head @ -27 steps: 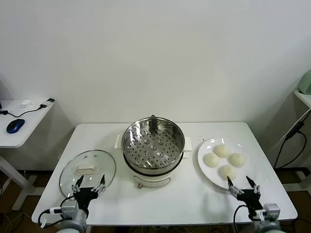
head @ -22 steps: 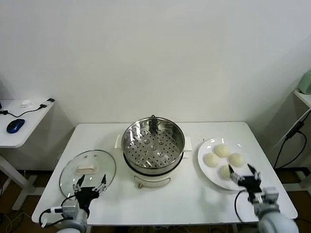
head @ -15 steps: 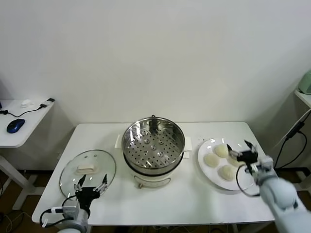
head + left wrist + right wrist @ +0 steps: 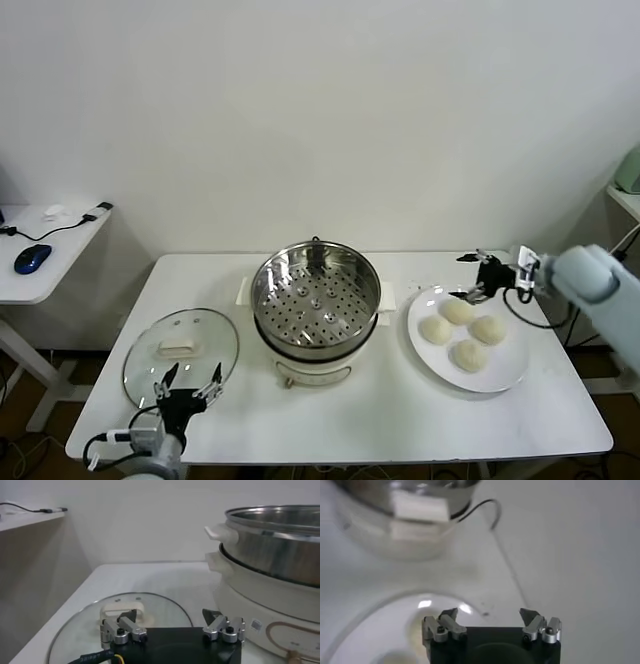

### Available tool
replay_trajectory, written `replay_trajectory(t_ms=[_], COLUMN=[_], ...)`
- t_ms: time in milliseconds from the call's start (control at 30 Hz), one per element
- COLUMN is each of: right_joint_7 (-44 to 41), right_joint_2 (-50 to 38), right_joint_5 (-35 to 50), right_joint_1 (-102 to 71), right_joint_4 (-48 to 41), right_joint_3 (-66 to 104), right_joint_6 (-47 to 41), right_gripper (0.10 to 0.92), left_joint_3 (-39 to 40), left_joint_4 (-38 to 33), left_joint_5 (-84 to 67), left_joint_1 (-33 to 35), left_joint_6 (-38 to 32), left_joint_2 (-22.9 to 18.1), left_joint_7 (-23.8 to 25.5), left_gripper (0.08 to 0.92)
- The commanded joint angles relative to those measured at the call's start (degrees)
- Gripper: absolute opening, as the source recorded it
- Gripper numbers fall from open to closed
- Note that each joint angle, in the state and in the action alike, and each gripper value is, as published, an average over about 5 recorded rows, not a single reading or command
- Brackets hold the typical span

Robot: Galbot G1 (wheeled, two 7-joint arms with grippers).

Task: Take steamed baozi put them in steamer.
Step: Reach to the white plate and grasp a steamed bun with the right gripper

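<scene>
Four steamed baozi (image 4: pixel 462 331) sit on a white plate (image 4: pixel 511 375), which lies just beside the steamer (image 4: pixel 315 290) on the robot's right side of it; none is in the steamer yet, and its perforated tray shows bare. The right gripper (image 4: pixel 476 276) hangs above the plate's far rim, on the side of the plate away from the steamer's front, near the bun farthest back. To do this step well, I judge the arm should lower straight over one bun, straddle it across its widest part, and close softly, since the dough looks likely to dent and neighbouring buns lie close together. Its fingers (image 4: pixel 447 615) stand spread wide in the right wrist view, with nothing between them and nothing touched. The left gripper (image 4: pixel 186 387) waits idle on the steamer's left side, low at the table's (image 4: pixel 360 420) near edge, just beside the glass lid (image 4: pixel 180 349); its fingers (image 4: pixel 125 618) are also spread wide and empty.
</scene>
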Motion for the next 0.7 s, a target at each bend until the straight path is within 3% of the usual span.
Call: replay_trajectory(t_ms=[33,367,700], right_joint_7=[-17.97,-8.51,-5.35], right_joint_2=[2.16,15.73,23.02], right_joint_5=[-3.53,-1.54,-5.9], right_joint_1=[27.73,20.03,10.72], right_joint_4=[-12.87,-22.39,-32.33], right_joint_3=[-34.79,-31.68,-23.41], right_joint_6=[6.98,-1.12,-1.55], right_gripper=[0.823,0.823,0.823], left_joint_3=[0.02,-1.48,-1.75], left_joint_4=[0.36,1.06,1.72], left_joint_5=[-0.03,-1.72,-2.34], left_joint_1=[0.03,0.33,0.79], left_joint_6=[-0.27,-1.01,-1.79], left_joint_2=[-0.04,0.84,0.87], left_joint_7=[0.1,0.11,-0.02], left_gripper=[0.823,0.823,0.823])
